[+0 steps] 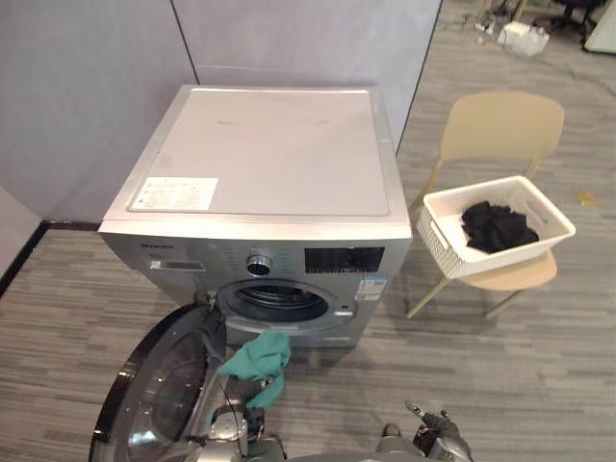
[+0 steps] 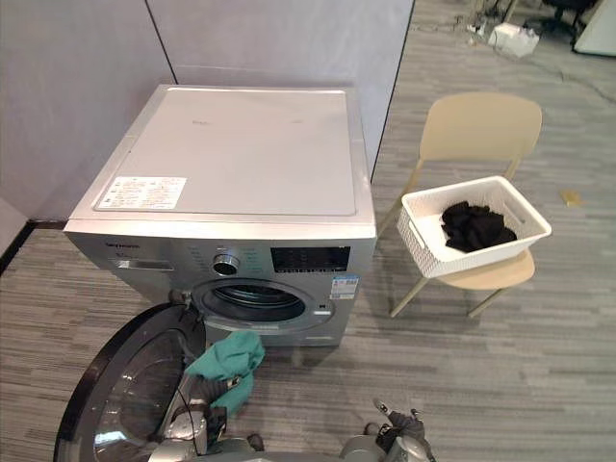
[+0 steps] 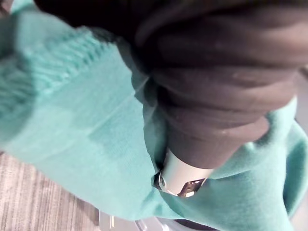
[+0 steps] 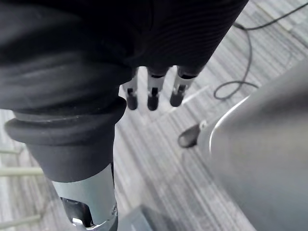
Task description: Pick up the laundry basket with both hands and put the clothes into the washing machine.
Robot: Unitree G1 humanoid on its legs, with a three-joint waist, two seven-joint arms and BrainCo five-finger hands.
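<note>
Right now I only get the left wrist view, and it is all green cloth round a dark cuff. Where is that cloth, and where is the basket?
Observer: The green cloth hangs at the left hand, just in front of the round opening of the washing machine, whose door stands wide open.
Operator: And the basket?
Observer: The white basket sits on a beige chair on the robot's right of the machine, with dark clothes in it.
Operator: Is the other hand busy?
Observer: No. The right hand hangs low over the floor, its fingers straight, holding nothing.
</note>
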